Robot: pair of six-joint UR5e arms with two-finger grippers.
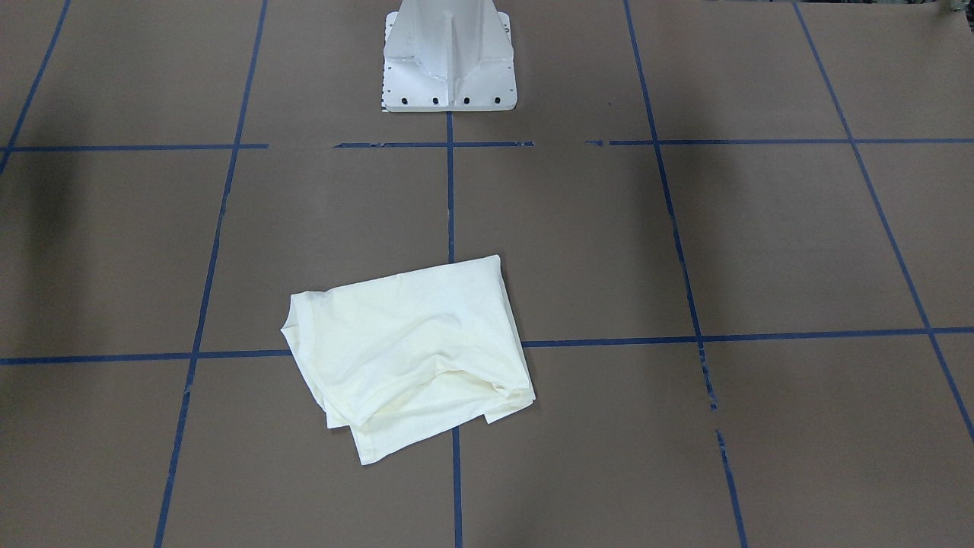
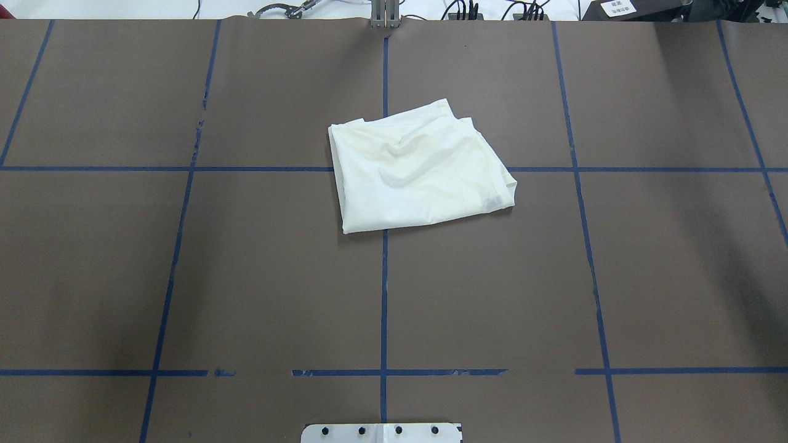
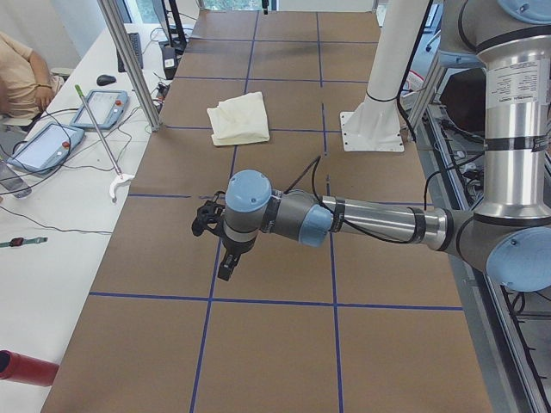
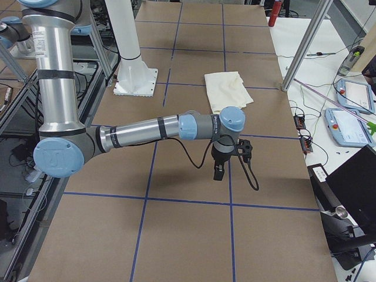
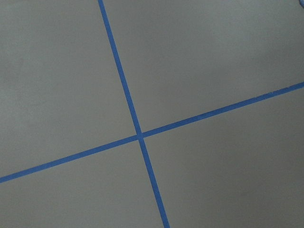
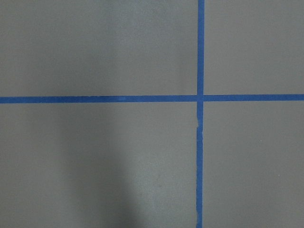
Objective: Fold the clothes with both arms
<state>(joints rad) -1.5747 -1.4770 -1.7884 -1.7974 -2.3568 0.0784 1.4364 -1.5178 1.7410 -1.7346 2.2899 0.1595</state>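
At the robot's left end of the table, the silver-grey tubular left arm [image 3: 379, 222] with light blue joint caps reaches out level above the brown paper-covered table [image 2: 277, 277] marked with a blue tape grid. Its black two-finger left gripper [image 3: 225, 265] points down, well apart from the clothes. Only the side view shows this gripper, so I cannot tell how wide its jaws stand, but they hold nothing. The left wrist view takes in only a crossing of blue tape lines [image 5: 139, 135]. In the middle lies the cream long-sleeved T-shirt [image 2: 412, 172], folded into a rough rectangle with its plain side up. It covers a tape crossing on the table's centre line, on the far side from the white pedestal base [image 1: 449, 61], and neither arm touches it. Toward the robot's right end, the matching right arm [image 4: 141, 130] stretches out level in the same way, and its black right gripper [image 4: 218, 170] hangs pointing down over the paper, a black cable looping beside it. Its opening cannot be told from the side view either.
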